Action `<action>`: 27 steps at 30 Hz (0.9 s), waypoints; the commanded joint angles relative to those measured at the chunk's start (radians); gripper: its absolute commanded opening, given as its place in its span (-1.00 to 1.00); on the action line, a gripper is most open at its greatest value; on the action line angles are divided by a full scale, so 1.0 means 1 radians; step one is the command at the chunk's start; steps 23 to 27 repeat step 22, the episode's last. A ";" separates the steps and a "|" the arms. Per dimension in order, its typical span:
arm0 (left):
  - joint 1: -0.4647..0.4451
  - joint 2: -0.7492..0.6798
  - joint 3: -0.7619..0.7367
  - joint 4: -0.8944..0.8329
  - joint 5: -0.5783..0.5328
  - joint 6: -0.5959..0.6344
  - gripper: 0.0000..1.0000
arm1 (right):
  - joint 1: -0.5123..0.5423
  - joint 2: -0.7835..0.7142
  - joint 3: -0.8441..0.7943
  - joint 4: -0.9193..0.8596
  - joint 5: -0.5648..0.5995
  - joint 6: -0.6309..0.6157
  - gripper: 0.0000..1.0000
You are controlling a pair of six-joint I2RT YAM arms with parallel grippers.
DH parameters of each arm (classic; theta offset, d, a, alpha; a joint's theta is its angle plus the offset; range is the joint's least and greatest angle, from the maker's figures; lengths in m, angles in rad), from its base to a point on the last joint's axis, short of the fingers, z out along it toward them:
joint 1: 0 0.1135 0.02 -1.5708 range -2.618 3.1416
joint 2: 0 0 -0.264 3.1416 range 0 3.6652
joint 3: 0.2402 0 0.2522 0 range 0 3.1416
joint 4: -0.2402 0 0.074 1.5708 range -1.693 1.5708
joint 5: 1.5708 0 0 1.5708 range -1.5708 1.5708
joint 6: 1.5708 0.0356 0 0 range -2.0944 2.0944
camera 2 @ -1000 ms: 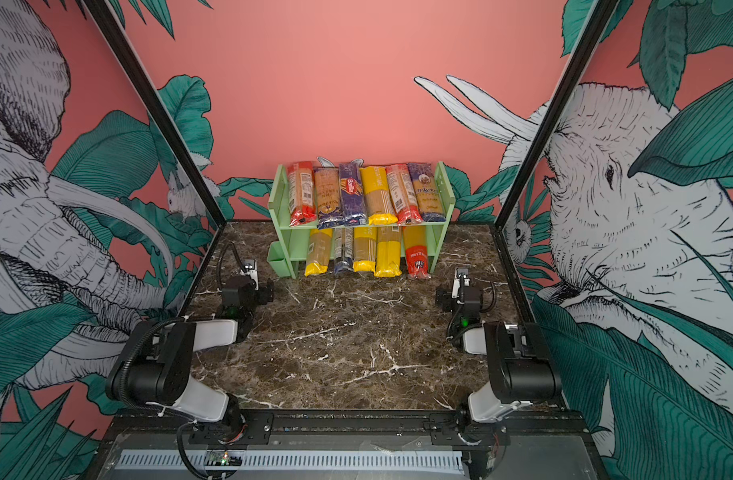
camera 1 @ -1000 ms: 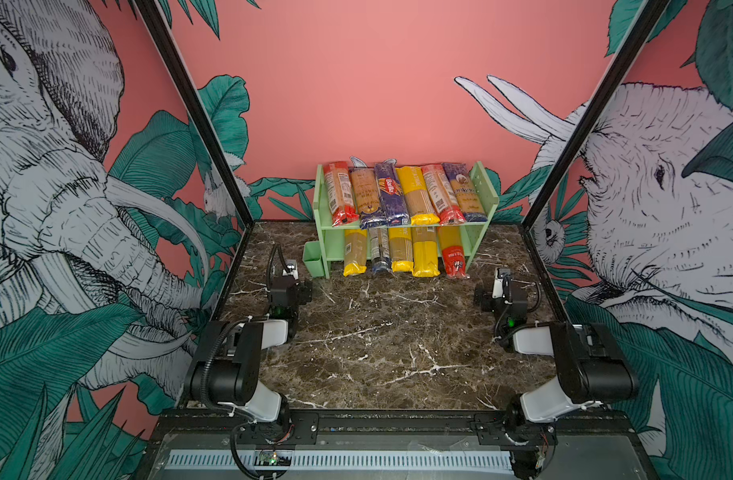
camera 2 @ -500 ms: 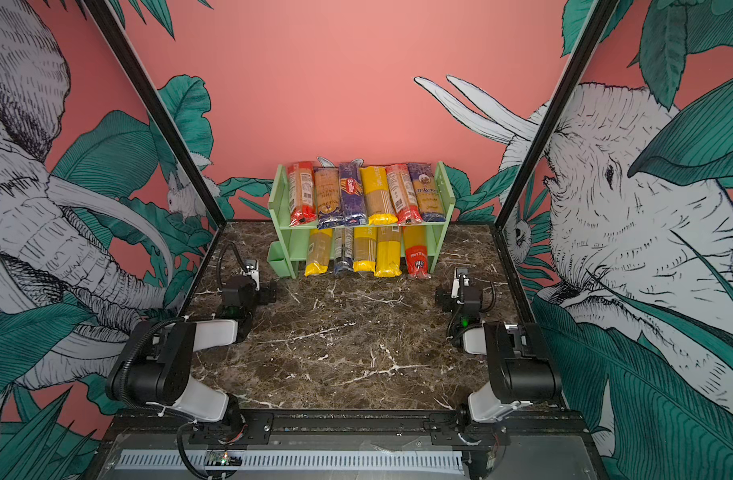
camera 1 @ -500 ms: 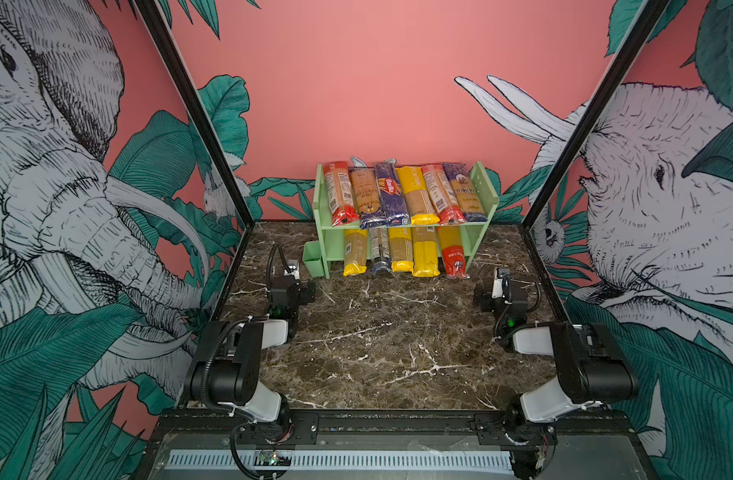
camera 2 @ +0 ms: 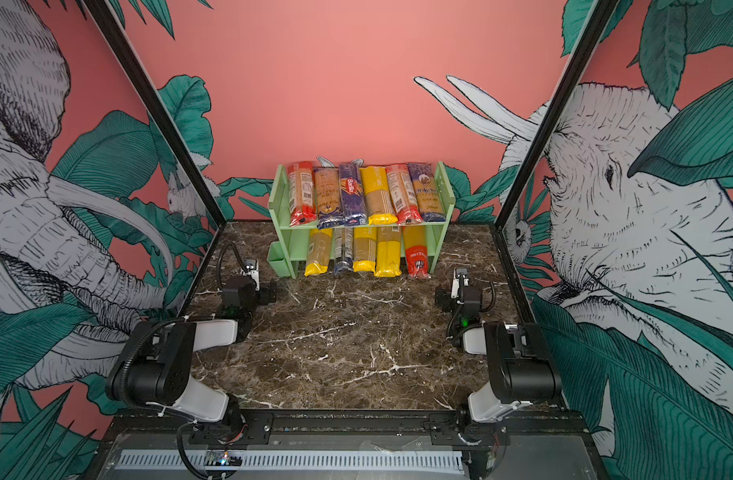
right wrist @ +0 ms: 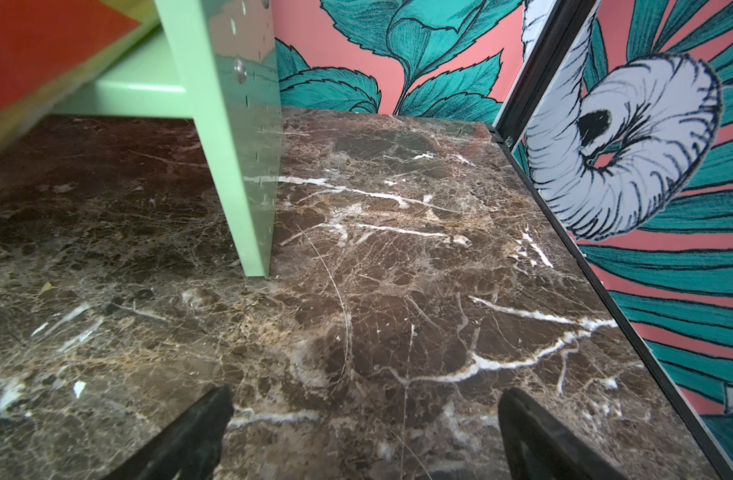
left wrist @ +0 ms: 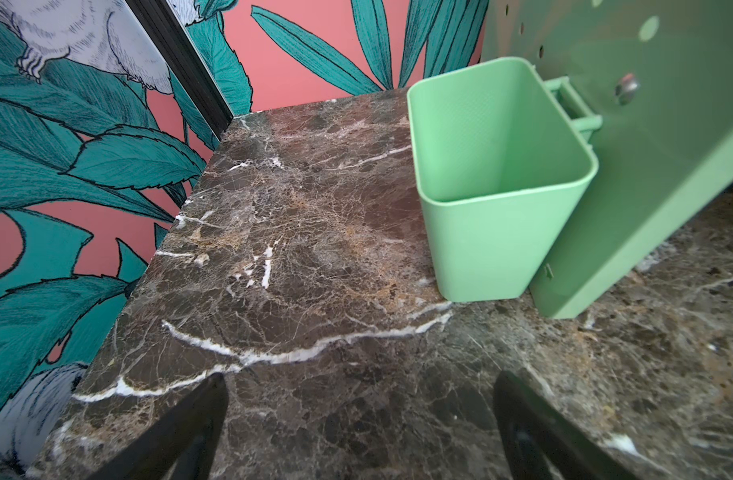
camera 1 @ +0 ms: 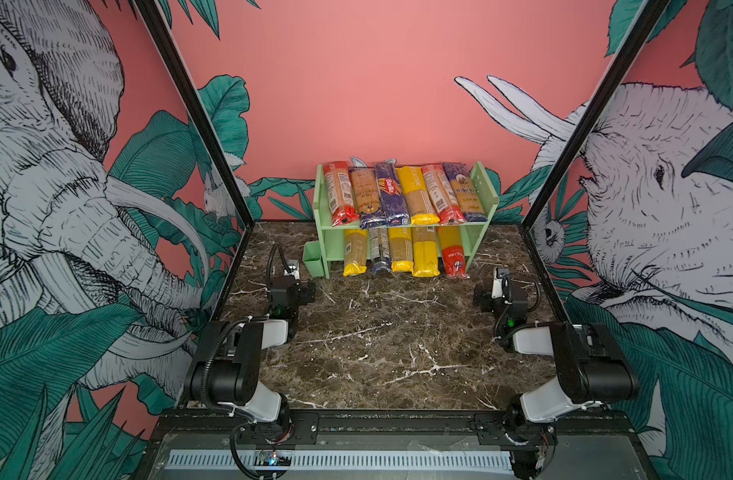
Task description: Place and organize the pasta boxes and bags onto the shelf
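Pale green is the shelf, which stands at the far edge of the dark marble tabletop. All the pasta packs lie on it. Six are side by side on the upper tier, with the dark blue Barilla pack third from the left. Five are on the lower tier, their ends sticking out to the front. A small green cup hangs on the shelf's left side. The left end effector is wide open and holds nothing, near the cup. The right end effector is also wide open and holds nothing, near the shelf's right side.
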 commanded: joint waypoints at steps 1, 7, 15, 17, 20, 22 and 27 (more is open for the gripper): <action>0.003 -0.005 0.009 -0.003 0.008 0.009 0.99 | 0.001 0.003 0.008 0.027 -0.012 -0.009 0.98; 0.005 -0.005 0.009 -0.004 0.006 0.009 0.99 | 0.001 0.003 0.007 0.027 -0.012 -0.009 0.98; 0.005 -0.006 0.009 -0.005 0.007 0.010 0.99 | -0.005 0.005 0.016 0.014 -0.058 -0.012 0.98; 0.004 -0.006 0.009 -0.005 0.008 0.009 0.99 | -0.008 0.005 0.016 0.013 -0.061 -0.011 0.98; 0.005 -0.005 0.009 -0.005 0.007 0.009 0.99 | -0.008 0.005 0.010 0.022 -0.060 -0.010 0.98; 0.004 -0.006 0.009 -0.004 0.008 0.010 0.99 | -0.008 0.004 0.007 0.029 -0.060 -0.010 0.98; 0.004 -0.006 0.009 -0.004 0.008 0.010 0.99 | -0.008 0.004 0.007 0.029 -0.060 -0.010 0.98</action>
